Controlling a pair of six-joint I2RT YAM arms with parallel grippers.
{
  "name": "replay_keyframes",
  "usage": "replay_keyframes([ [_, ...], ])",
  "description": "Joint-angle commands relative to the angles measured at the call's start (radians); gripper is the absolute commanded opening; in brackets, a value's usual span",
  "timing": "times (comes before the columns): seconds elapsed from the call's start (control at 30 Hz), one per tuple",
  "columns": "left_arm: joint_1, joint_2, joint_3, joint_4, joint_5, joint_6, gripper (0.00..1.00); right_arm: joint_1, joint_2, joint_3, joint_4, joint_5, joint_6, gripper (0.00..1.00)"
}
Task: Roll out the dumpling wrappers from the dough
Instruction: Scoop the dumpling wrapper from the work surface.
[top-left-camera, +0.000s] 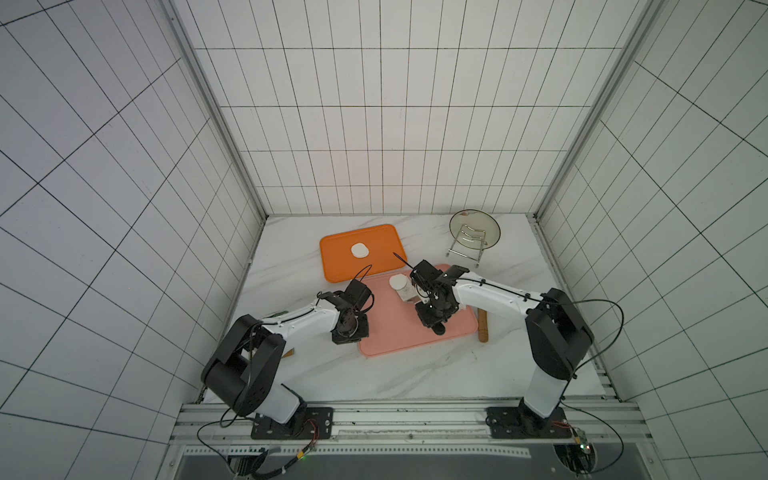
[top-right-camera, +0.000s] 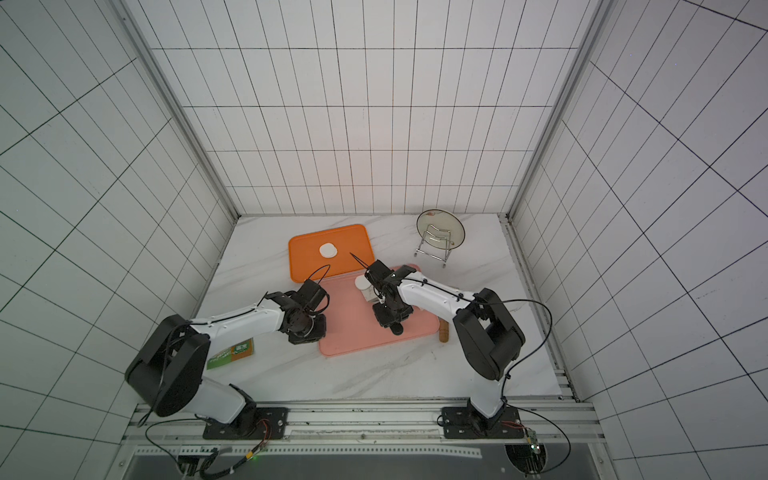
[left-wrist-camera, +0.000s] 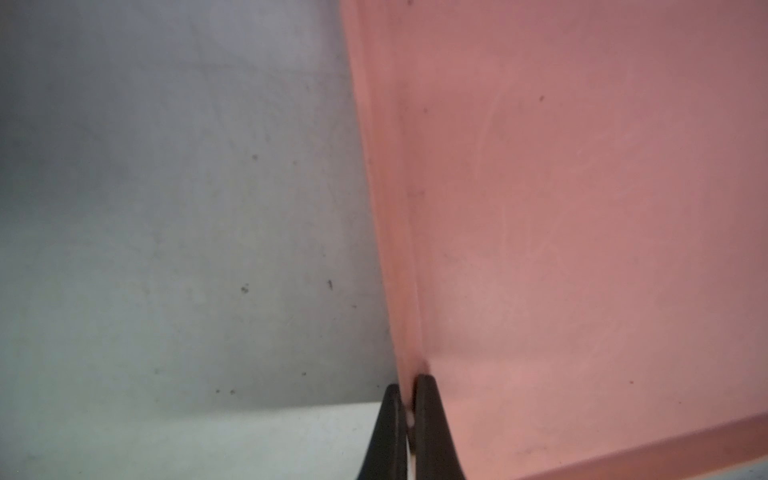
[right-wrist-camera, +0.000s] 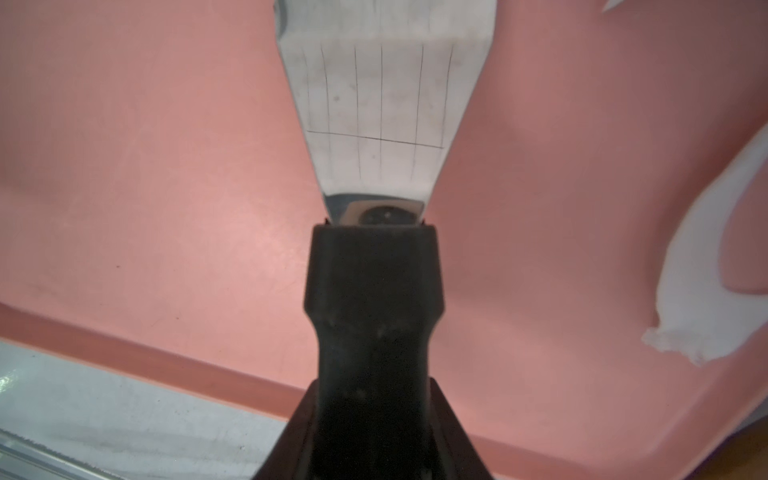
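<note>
L gripper (left-wrist-camera: 409, 399) pinched shut on pink tray (left-wrist-camera: 390, 208) rim. R gripper (right-wrist-camera: 376, 440) clamps scraper (right-wrist-camera: 382, 104) handle, blade tip cut off. Dough strip (right-wrist-camera: 706, 257) on that tray runs out of frame. One wrapper (top-left-camera: 359, 250) on orange tray (top-left-camera: 340, 266); second wrapper (top-right-camera: 360, 282) on pink tray at scraper blade's end.

My left arm (top-left-camera: 299, 322) reaches forward and low, and my left gripper (left-wrist-camera: 409, 382) points down with its jaws pressed together. My right arm (top-left-camera: 490, 295) bends inward, with my right gripper (top-left-camera: 432, 318) clamped around the scraper (right-wrist-camera: 374, 291) handle.
</note>
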Motion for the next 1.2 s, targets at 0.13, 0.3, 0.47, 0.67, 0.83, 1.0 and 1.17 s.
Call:
replay_keyframes([
  [0.13,-0.011,0.007,0.028,-0.018,0.000,0.035,0.00,0.017,-0.073,-0.193,0.254,0.044,0.049,0.00],
  [0.3,-0.009,0.017,0.030,-0.022,-0.008,0.043,0.00,0.029,-0.103,-0.306,0.402,0.062,0.074,0.00],
  [0.47,-0.006,0.023,0.034,-0.026,-0.015,0.044,0.00,0.048,-0.143,-0.372,0.478,0.092,0.067,0.00],
  [0.67,-0.005,0.014,0.030,-0.023,-0.023,0.036,0.00,0.057,-0.242,-0.383,0.446,0.138,0.047,0.00],
  [0.83,-0.003,0.003,0.026,-0.022,-0.028,0.031,0.00,0.062,-0.318,-0.370,0.388,0.163,0.029,0.00],
  [1.0,-0.003,-0.006,0.023,-0.018,-0.025,0.025,0.00,0.067,-0.367,-0.349,0.332,0.177,0.011,0.00],
  [1.17,-0.002,-0.025,0.015,-0.015,-0.031,0.016,0.07,0.071,-0.408,-0.328,0.288,0.189,-0.003,0.00],
])
